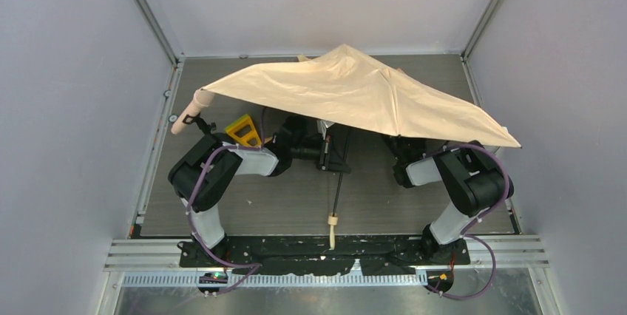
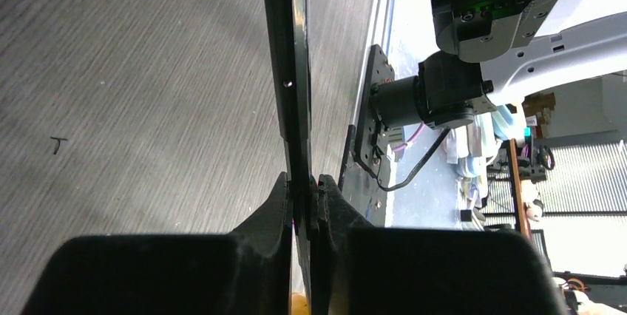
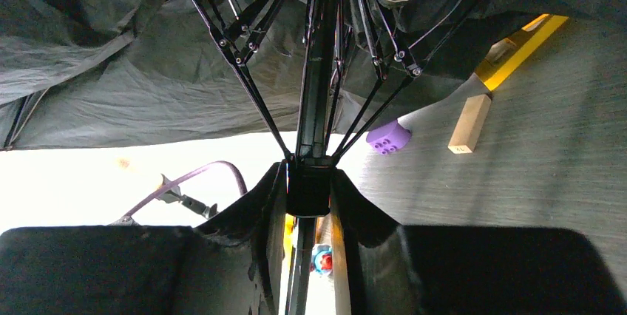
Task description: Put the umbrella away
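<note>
The umbrella's beige canopy (image 1: 355,89) is spread half open over the back of the table. Its thin black shaft (image 1: 339,185) runs toward the near edge and ends in a small tan handle (image 1: 332,230). My left gripper (image 1: 337,154) sits at the canopy's front edge. In the left wrist view it (image 2: 303,180) is shut on the shaft (image 2: 292,71). My right gripper is hidden under the canopy from above. In the right wrist view it (image 3: 309,176) is shut on the black sliding collar (image 3: 308,193), where the ribs (image 3: 244,71) fan out below the dark underside.
A yellow triangular piece (image 1: 244,130) and a pale pink microphone (image 1: 191,112) lie at the left, by the left arm (image 1: 214,171). Under the canopy sit a purple block (image 3: 388,137) and a wooden block (image 3: 469,124). Grey walls enclose the table (image 1: 296,204).
</note>
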